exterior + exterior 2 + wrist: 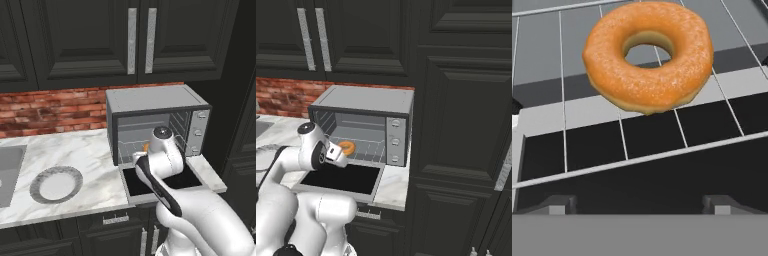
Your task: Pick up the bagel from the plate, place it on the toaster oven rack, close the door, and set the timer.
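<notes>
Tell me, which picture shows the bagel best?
The hand view: the bagel looks big and whole there, lying on the toaster oven rack. In the right base view it is a small orange ring inside the toaster oven. In the left base view just an orange sliver peeks past the arm.

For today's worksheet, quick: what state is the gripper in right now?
Gripper: open, holding nothing; the bagel lies free on the toaster oven rack.
</notes>
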